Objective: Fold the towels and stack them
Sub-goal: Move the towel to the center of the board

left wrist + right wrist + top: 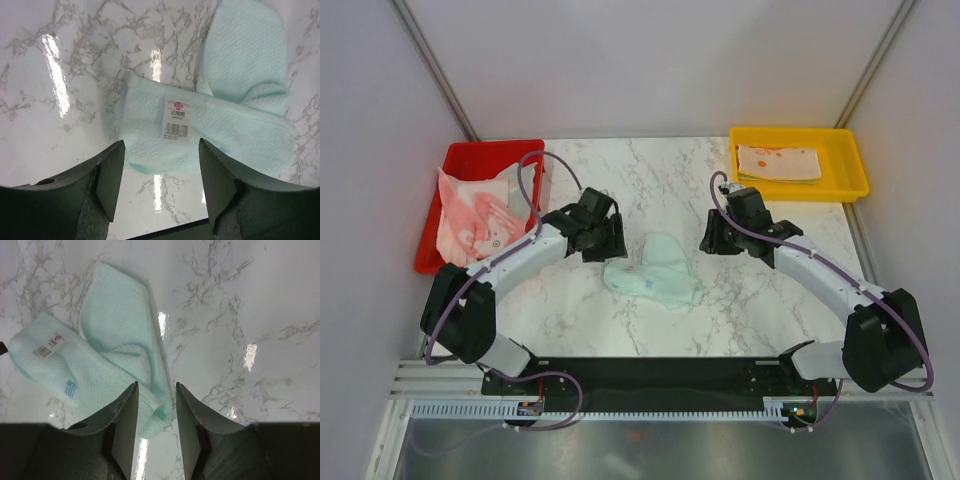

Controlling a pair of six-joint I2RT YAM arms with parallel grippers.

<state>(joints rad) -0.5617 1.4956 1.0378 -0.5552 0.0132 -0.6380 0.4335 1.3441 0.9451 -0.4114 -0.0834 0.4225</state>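
Observation:
A mint green towel (655, 272) lies crumpled and partly folded over itself in the middle of the marble table. My left gripper (613, 242) hovers at its left edge, open wide and holding nothing. In the left wrist view the towel (240, 75) lies just beyond the left gripper (161, 150), with its white label (177, 119) facing up. My right gripper (712, 240) hangs at the towel's right side, open. In the right wrist view a folded corner of the towel (115, 325) shows in the gap of the right gripper (156, 386), ungripped. A peach-patterned towel (778, 162) lies folded; pink-white towels (470, 215) lie loose.
The red tray (480, 150) at the back left holds the loose pink-white towels. The yellow tray (850, 165) at the back right holds the folded one. Grey walls close in the table on three sides. The arm bases stand at the near edge.

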